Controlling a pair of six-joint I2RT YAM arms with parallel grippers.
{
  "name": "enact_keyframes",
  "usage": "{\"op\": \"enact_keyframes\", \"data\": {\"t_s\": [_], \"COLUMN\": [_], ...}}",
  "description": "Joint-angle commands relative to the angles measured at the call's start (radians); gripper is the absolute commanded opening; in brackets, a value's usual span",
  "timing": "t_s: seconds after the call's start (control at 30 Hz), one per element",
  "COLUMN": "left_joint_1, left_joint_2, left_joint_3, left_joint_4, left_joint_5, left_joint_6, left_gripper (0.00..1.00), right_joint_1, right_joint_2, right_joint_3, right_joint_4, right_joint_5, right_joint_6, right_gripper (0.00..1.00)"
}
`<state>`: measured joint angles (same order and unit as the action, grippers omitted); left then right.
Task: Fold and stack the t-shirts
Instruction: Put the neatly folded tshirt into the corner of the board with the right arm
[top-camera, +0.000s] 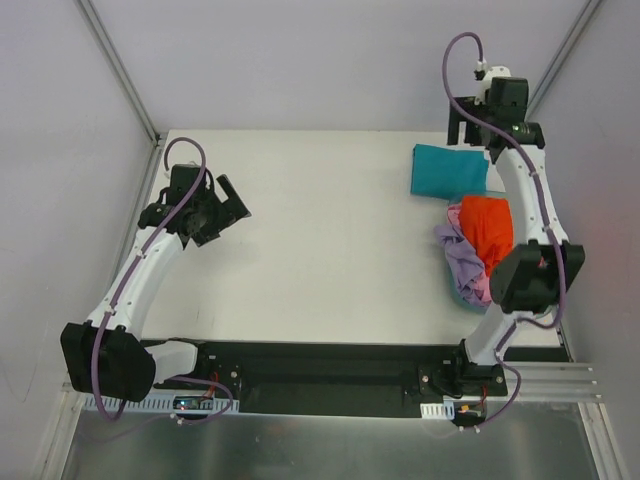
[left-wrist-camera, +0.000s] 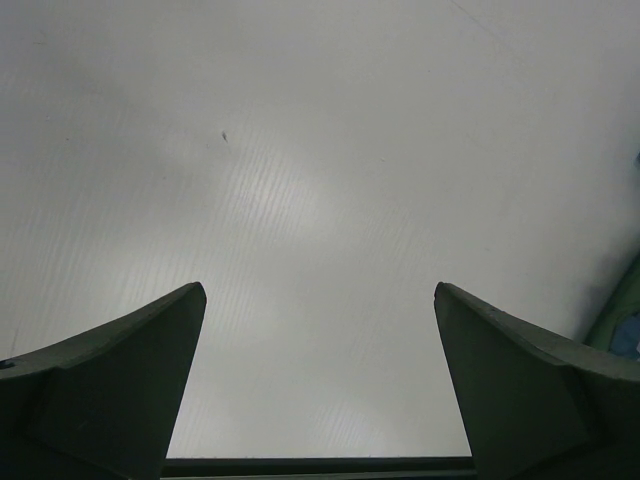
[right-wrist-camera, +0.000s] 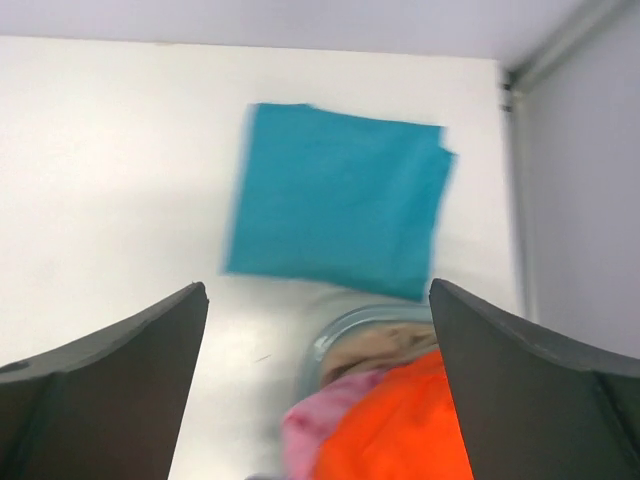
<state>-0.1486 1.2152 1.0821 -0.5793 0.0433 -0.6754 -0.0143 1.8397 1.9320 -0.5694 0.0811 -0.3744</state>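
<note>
Listing four t-shirts, all at the right side of the worktop (top-camera: 320, 250).

- Teal t-shirt (right-wrist-camera: 340, 200): folded into a flat rectangle, lying alone near the far right corner, just beyond the tub.
- Orange-red t-shirt (top-camera: 487, 228), lavender t-shirt (top-camera: 458, 252), pink t-shirt (right-wrist-camera: 305, 425): crumpled in one heap in and over the plastic tub (right-wrist-camera: 340, 335), orange-red uppermost.
- Handling, by judgement: light, soft and limp, likely to drape and drag. Pinch a raised fold or hem edge.
- Right tool (right-wrist-camera: 318, 380): spread, empty, raised near the teal t-shirt.
- Left tool (left-wrist-camera: 320, 380): spread, empty, over bare worktop, well apart from the shirts.
</note>
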Motion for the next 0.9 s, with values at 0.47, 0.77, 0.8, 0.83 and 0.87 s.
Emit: {"op": "enact_keyframes", "data": {"t_s": [0.47, 0.77, 0.8, 0.83, 0.87], "left_joint_1": [0.011, 0.011, 0.011, 0.011, 0.011], "left_joint_2": [-0.043, -0.207, -0.218, -0.235, -0.241], "left_joint_3": [-0.068, -0.192, -0.204, -0.206, -0.208], "left_joint_4": [-0.010, 0.052, 0.058, 0.067, 0.070], "left_joint_5": [0.047, 0.010, 0.006, 0.003, -0.008], "left_joint_6": [0.071, 0.089, 0.091, 0.092, 0.092], "left_gripper": [0.99, 0.99, 0.99, 0.99, 0.99], "right_joint_1": [0.352, 0.353, 0.355, 0.355, 0.356], "right_joint_2": [-0.714, -0.726, -0.723, -0.723, -0.720], "right_joint_3": [-1.116, -1.167, -1.167, -1.168, -1.170], "right_joint_4": [0.405, 0.480, 0.503, 0.516, 0.528], "right_joint_5": [-0.248, -0.305, -0.302, -0.311, -0.313], "right_joint_6": [0.330, 0.327, 0.333, 0.336, 0.338], "right_gripper": [0.97, 0.97, 0.97, 0.97, 0.97]}}
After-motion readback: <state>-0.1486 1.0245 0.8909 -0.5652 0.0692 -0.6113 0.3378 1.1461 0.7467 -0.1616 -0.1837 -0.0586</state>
